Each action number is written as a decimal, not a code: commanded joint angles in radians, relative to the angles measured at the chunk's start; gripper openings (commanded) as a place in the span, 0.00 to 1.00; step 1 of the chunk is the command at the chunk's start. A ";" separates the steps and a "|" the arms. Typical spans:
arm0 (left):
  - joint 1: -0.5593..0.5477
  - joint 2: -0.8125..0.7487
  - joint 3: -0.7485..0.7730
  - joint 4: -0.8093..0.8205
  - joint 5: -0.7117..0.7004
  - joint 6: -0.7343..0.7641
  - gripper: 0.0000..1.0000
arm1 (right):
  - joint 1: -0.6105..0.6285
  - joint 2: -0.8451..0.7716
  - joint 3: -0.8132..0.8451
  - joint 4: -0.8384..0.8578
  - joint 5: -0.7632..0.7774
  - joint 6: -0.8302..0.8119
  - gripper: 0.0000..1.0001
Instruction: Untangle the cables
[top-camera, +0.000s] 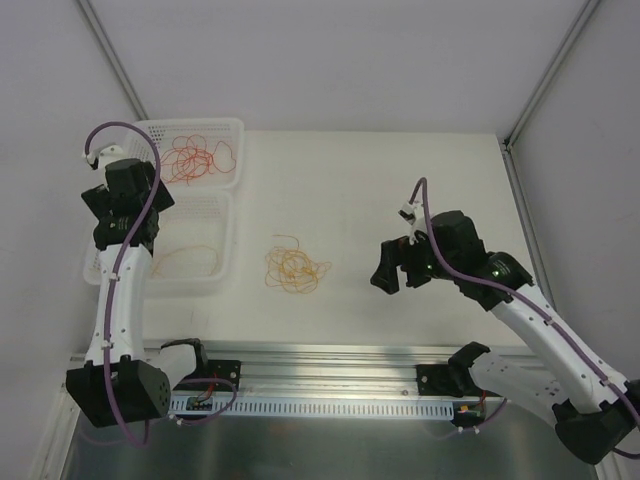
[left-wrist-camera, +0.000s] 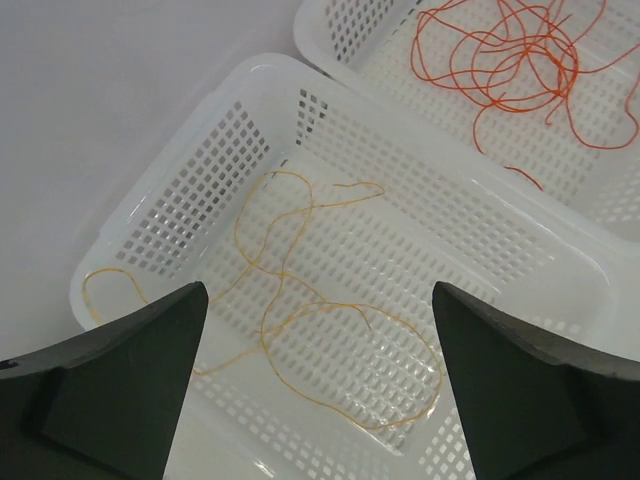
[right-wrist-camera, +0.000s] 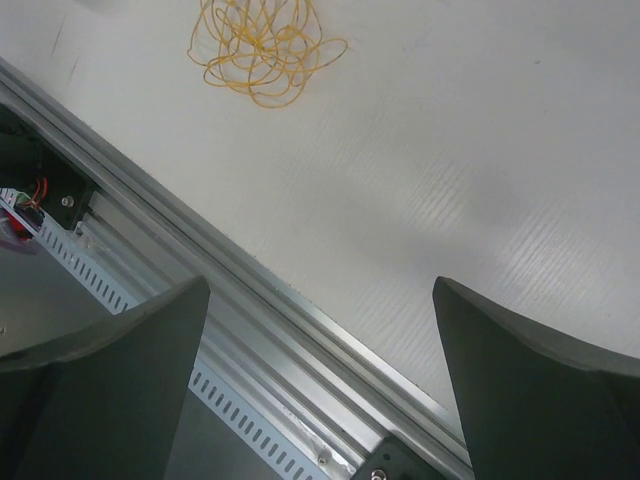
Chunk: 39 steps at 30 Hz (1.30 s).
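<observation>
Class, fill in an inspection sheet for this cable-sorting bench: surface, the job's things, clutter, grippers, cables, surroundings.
Surface: white table, flat and plain.
Job's things: yellow tangle lies on the table, outside both baskets; near basket holds one loose orange strand; far basket holds looped red cables.
Clutter: nothing seen.
Grippers: left gripper open and empty above the near basket; right gripper open and empty above the middle of the table, right of the yellow tangle.
Cables: a purple cable runs along each arm, away from the job's things.
Surroundings: metal rail along the near edge; plain white walls.
</observation>
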 joint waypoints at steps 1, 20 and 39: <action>0.001 -0.069 0.000 -0.003 0.127 -0.020 0.98 | 0.005 0.073 -0.011 0.072 -0.038 0.057 1.00; -0.270 -0.363 -0.146 -0.132 0.807 -0.129 0.99 | 0.060 0.649 0.016 0.542 -0.130 0.249 0.58; -0.595 -0.278 -0.281 -0.125 0.679 -0.193 0.99 | 0.082 0.958 0.015 0.948 -0.225 0.465 0.39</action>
